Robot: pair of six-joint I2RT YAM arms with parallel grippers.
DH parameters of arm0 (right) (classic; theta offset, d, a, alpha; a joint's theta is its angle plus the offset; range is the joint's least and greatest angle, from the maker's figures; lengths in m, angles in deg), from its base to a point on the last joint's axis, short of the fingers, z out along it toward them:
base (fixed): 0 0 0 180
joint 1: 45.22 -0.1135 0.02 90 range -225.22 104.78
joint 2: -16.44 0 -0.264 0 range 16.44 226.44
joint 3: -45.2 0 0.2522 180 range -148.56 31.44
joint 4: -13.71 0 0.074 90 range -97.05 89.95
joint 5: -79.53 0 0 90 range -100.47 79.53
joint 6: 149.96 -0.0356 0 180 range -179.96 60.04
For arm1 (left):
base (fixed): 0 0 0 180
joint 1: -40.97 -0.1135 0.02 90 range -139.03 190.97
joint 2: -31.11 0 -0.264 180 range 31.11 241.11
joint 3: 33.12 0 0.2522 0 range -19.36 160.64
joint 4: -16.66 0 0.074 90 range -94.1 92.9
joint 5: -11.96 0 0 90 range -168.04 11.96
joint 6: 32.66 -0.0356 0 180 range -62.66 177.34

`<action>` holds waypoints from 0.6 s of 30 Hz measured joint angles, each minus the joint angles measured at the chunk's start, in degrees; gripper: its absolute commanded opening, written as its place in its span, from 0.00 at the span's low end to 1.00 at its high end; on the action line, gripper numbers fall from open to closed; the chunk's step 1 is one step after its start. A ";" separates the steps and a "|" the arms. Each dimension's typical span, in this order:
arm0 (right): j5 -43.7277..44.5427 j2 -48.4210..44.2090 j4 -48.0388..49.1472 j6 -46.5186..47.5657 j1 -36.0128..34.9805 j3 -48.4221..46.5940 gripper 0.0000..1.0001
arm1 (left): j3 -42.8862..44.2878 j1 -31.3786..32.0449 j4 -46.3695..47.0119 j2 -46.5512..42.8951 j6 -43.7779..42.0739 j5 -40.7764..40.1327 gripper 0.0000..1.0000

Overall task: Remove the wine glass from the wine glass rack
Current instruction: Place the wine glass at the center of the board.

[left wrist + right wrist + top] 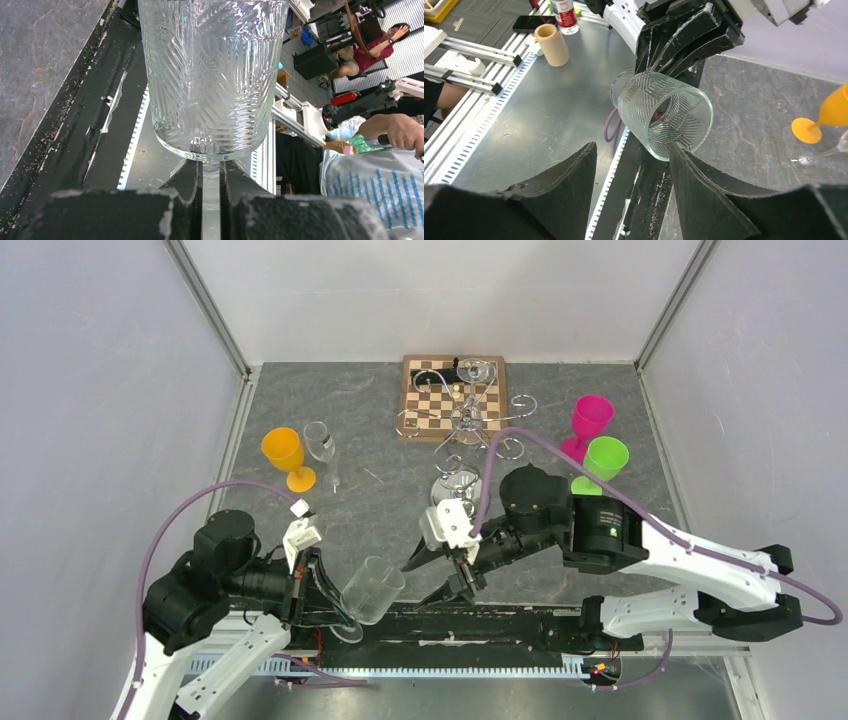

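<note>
The wine glass [372,590] is already off the rack [468,418]. The rack stands near the middle of the far edge of the surface [380,502], partly over a chessboard [425,400], and the glass hangs well apart from it, over the near edge and left of the middle. The lifting-off looks done. What seems left is a handover or setting the glass down somewhere safe, though the pictures cannot settle which.

The left pincer [211,172] is clenched on the thin stem, just under the bowl, with the dark fingers pressed against it from both sides. The right pincer [432,578] is released, its jaws spread wide and aimed at the mouth of the glass. It is close by, but I cannot tell whether one finger touches the rim.

The glass is clear, with a cut herringbone pattern around a straight-sided bowl and a heavy rounded bottom. It is held tilted well over, its open mouth turned towards the right arm. It looks empty and whole.
</note>
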 measured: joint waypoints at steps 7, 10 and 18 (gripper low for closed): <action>-3.56 3.67 -0.11 0.00 0.00 -0.63 0.55 | 0.20 0.39 -0.46 -0.70 -1.14 -0.20 0.02; -5.38 4.92 0.22 -0.09 0.00 -0.66 0.53 | 0.33 0.68 -0.61 -0.94 -1.16 -0.24 0.02; -9.35 6.78 1.49 -0.55 0.00 -0.66 0.40 | 0.83 1.53 -0.81 -0.98 -1.20 -0.94 0.02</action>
